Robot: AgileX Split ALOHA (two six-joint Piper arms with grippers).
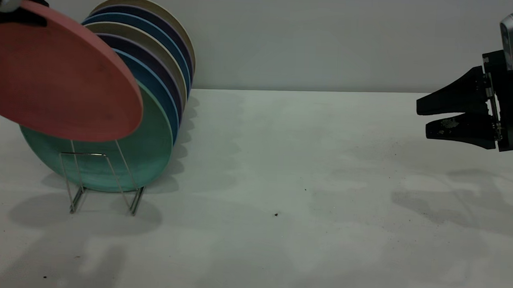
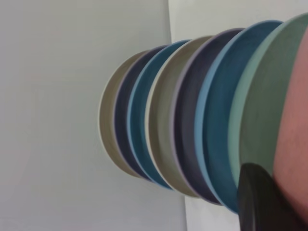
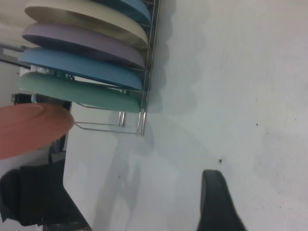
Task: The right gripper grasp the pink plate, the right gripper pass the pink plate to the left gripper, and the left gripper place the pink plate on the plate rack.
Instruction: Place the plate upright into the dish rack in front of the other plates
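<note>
My left gripper [image 1: 27, 10] is at the top left, shut on the rim of the pink plate [image 1: 60, 75]. It holds the plate tilted in the air, above and in front of the plate rack [image 1: 104, 155], and the plate's lower edge overlaps the mint-green plate [image 1: 146, 150]. In the left wrist view one black finger [image 2: 260, 202] lies against the pink plate [image 2: 296, 134]. My right gripper [image 1: 423, 119] hangs at the far right above the table, open and empty. The right wrist view shows one of its fingers [image 3: 214, 202], the pink plate's edge [image 3: 29, 127] and the rack's wire [image 3: 139, 115].
Several plates stand in the rack behind the mint-green one: blue [image 1: 159, 92], purple, cream and more. The white table [image 1: 302, 185] stretches between the rack and my right gripper, with a small dark speck [image 1: 276, 214] on it. A grey wall stands behind.
</note>
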